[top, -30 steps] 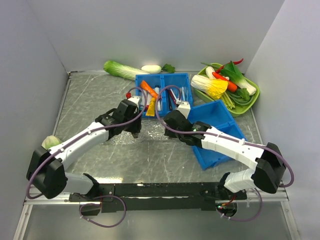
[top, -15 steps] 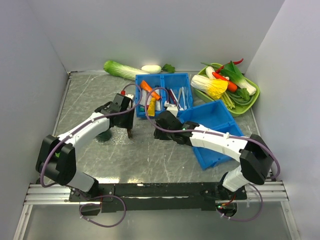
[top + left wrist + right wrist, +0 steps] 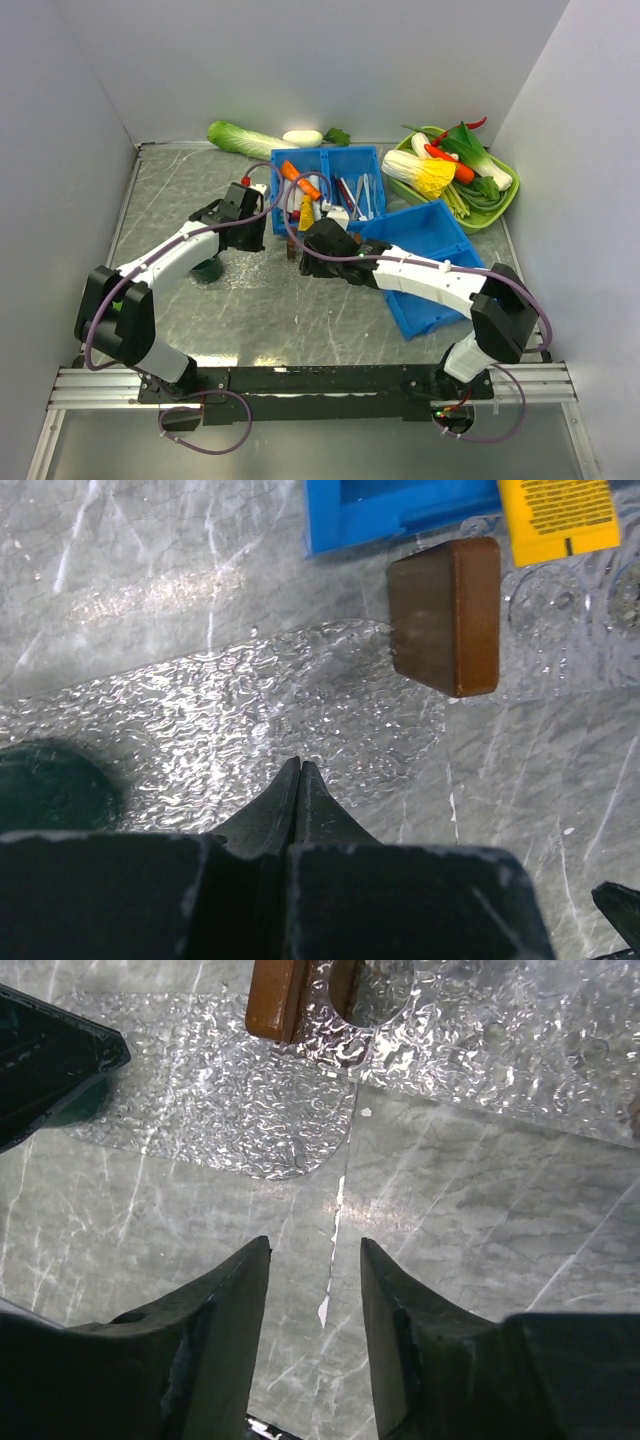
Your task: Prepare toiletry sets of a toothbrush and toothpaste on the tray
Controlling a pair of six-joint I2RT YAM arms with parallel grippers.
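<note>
My left claw [image 3: 298, 770] is pinched fully closed with nothing in it. Its tips hang over the tray [image 3: 250, 710], a crinkled clear sheet lying flat on the bench [image 3: 120, 570]. A brown block [image 3: 445, 615] sits at the tray's far edge, just below the corner of the blue bin [image 3: 390, 515]. The yellow toothpaste [image 3: 556, 515] shows its end just beside that bin; the orange toothpaste [image 3: 299, 177] lies inside it. My right claw [image 3: 312, 1260] stands partly spread and empty over bare bench, close to the tray's edge.
</note>
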